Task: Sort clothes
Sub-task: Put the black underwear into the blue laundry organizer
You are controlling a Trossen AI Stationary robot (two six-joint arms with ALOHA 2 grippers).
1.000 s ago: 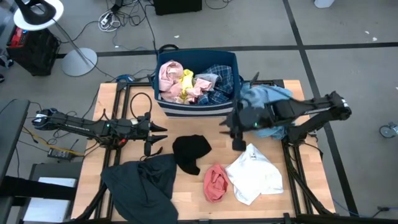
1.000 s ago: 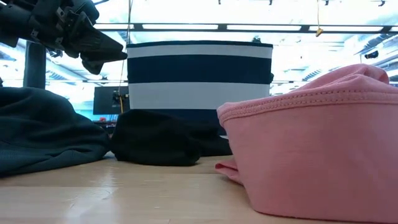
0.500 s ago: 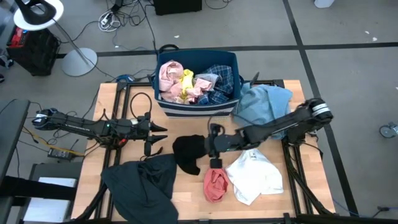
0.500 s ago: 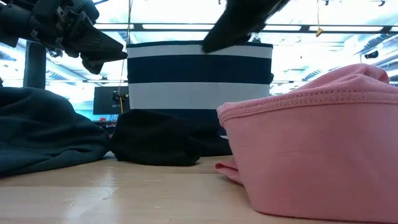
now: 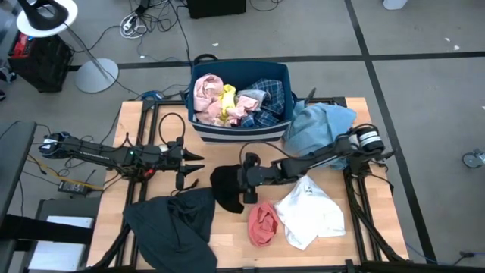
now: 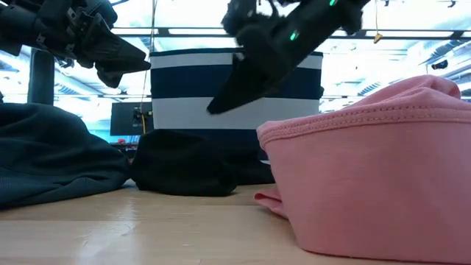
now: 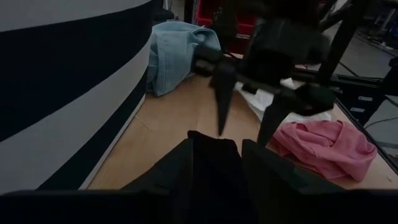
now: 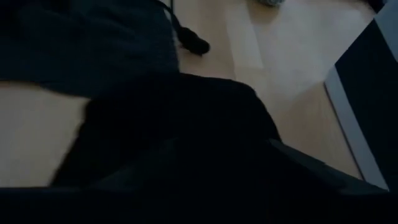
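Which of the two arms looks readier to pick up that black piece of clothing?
The right. Its open gripper hangs just over the black garment, fingers pointing down at it. The left gripper waits off to the garment's side, over bare table.

Dark jointed arms — pointed black fingers

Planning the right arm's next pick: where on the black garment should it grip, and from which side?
Judging by its bunched heap, pinch the raised fold of the black garment from above, where the open right gripper hangs over its right edge.
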